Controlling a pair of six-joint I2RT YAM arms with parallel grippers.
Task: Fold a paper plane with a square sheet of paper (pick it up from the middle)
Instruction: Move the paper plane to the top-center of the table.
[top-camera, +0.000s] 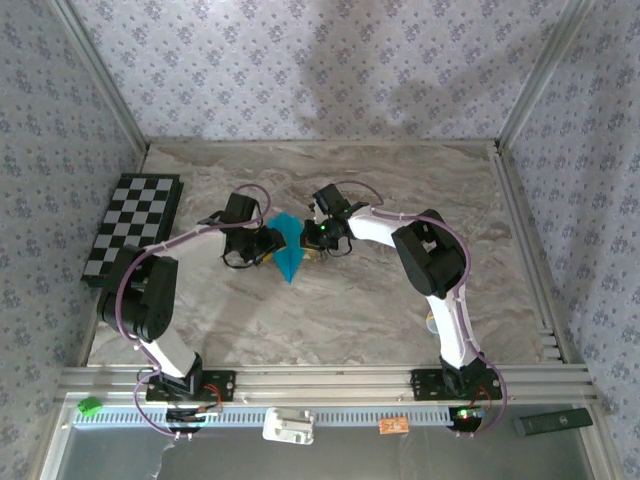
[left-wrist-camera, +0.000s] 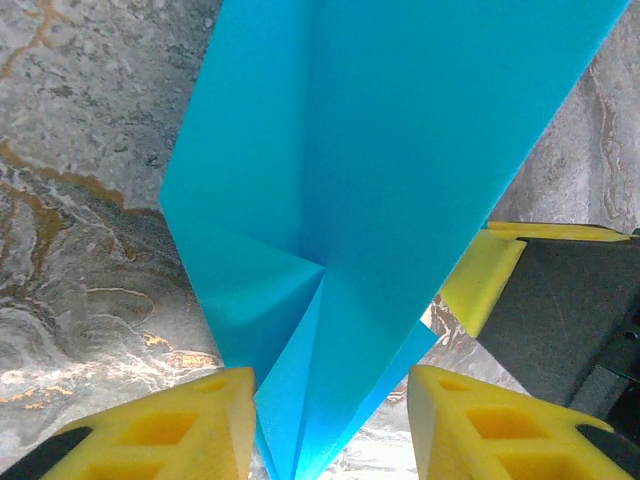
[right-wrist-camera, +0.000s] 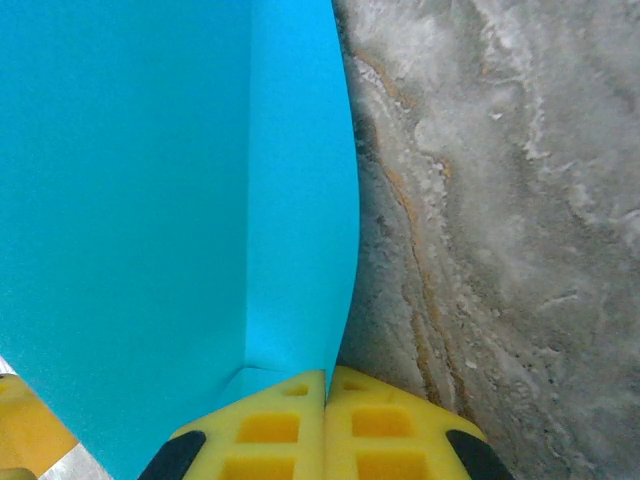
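The grey marble-patterned bench (top-camera: 400, 300) carries a black-and-white checkered board (top-camera: 135, 225) at its left side. Near the middle is the thin teal-blue sheet of paper (top-camera: 289, 247), creased into a narrow pointed shape between the two arms. With only one firm grip on it, the paper could swing, slip or take a stray crease if the arms pull unevenly. The right pincer (right-wrist-camera: 327, 375) is closed, its fingers meeting on the paper's edge. The left pincer (left-wrist-camera: 330, 375) stands well open, with the pointed end lying between its fingers, apparently unclamped.
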